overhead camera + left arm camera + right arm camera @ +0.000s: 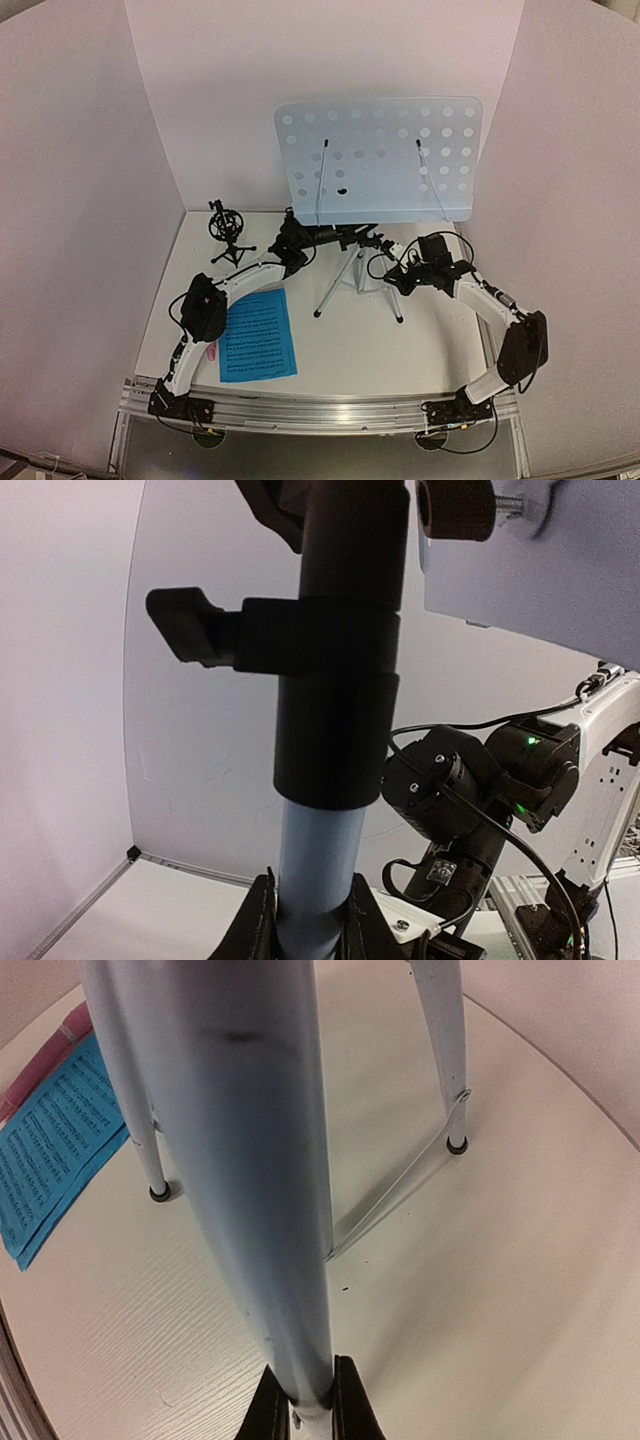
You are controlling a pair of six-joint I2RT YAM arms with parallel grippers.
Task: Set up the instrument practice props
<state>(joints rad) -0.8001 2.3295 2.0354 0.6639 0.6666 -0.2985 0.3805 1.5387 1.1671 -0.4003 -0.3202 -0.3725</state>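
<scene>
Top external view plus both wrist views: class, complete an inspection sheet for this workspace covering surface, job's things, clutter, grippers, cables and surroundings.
Surface: white table, wood-grained.
Job's things: music stand upright on its tripod; sheet music flat, front left; pink microphone partly under the left arm; mic mount standing, back left.
Clutter: nothing seen.
Grippers: left gripper fingers clamp the stand's post; right gripper fingers clamp a silver stand tube.
Cables: black cables loop near both wrists.
Surroundings: white backdrop panels.

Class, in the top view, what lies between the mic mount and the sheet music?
The left arm crosses the table with its white forearm between the mic mount and the sheet music; the top view shows it.
</scene>
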